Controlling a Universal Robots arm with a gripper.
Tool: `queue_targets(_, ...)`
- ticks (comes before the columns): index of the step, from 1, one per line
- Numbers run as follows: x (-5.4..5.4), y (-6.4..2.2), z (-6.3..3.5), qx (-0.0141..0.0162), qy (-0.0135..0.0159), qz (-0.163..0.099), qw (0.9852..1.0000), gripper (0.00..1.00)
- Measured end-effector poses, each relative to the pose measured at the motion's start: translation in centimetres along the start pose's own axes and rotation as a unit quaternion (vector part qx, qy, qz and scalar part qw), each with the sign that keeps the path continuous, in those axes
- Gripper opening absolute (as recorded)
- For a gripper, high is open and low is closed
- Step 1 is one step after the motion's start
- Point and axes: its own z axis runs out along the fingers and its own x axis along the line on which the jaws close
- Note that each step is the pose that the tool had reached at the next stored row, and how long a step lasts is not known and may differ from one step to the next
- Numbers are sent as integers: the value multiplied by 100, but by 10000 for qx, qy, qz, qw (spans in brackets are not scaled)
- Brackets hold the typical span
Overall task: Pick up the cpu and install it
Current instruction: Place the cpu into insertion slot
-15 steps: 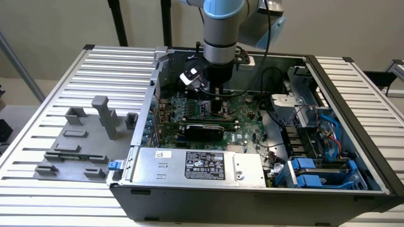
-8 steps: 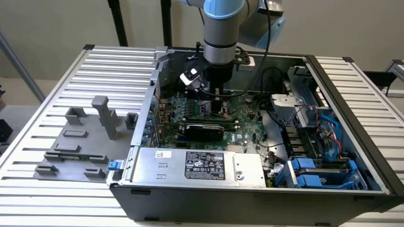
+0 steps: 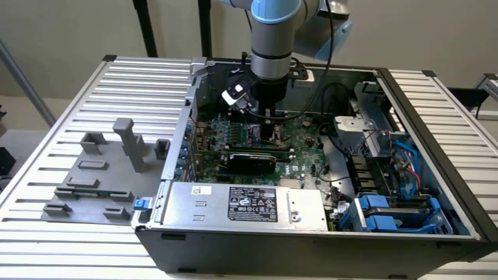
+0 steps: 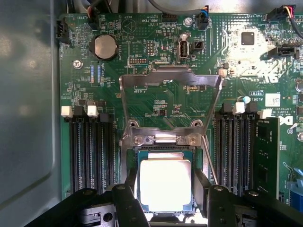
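Gripper (image 4: 164, 189) clamped on cpu (image 4: 164, 182) edges, chip sitting at the socket (image 4: 161, 150), hinged frame (image 4: 171, 76) up. Keep it level and square to the socket, I'd say; no sideways shove.

The arm (image 3: 272, 52) is a silver-grey tube with a light blue cap (image 3: 276, 10). A black cable (image 3: 330, 35) runs along it. The gripper (image 4: 165, 179) has black fingers (image 4: 125, 203) with screws.
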Motion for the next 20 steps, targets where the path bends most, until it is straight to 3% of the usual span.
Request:
queue_targets(5,0,0,0,0,-17,0,10000,56)
queue_targets(6,0,0,-1,0,-20,0,10000,63)
queue_targets(20,-3,-24,-1,-1,-24,10,10000,63)
